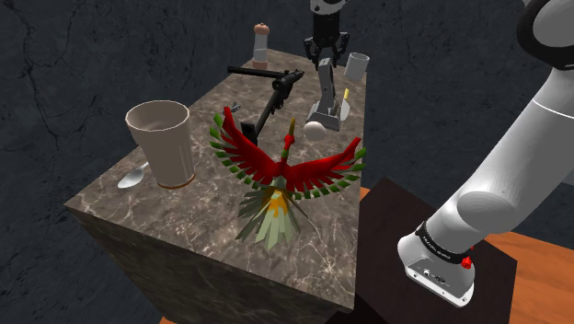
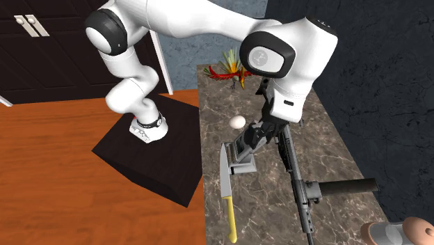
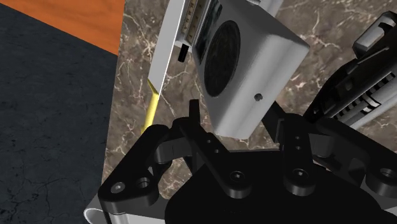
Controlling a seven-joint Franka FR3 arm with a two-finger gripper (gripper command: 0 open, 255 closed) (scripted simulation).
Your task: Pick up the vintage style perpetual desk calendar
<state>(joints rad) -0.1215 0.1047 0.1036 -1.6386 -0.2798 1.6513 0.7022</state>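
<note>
Gripper (image 1: 325, 53) first: in the shoulder view it hangs straight down over the worktop's (image 1: 184, 221) far corner on the stand's side, its tips at the upper end of the desk calendar (image 1: 327, 92). The calendar is a tall grey block, standing close to that side edge. A white egg-shaped thing (image 1: 315, 130) lies just in front of it and a grey cup (image 1: 357, 64) sits behind it. Whether the calendar's foot is off the surface, I cannot tell from here.

From the second exterior view, the calendar (image 2: 243, 154) stands beside the worktop's edge nearest the stand. A yellow-handled knife (image 2: 225, 174) lies just alongside it and a black rifle (image 2: 299, 177) on its other side.

Looking along the hand in the wrist view, the two black fingers (image 3: 197, 121) flank the block's near end and leave a gap at its left side, so I take the gripper to be not yet closed on the calendar.

It looks to me like a stiff, hard-cased piece, smooth and plain grey, with a round dark window on its face. That suggests some weight and not much friction. I think the flat side walls are the place to take hold, clear of the window. Held only by its end, the long body could swing or slip, so a firm squeeze and a slow, straight rise seem wise.
</note>
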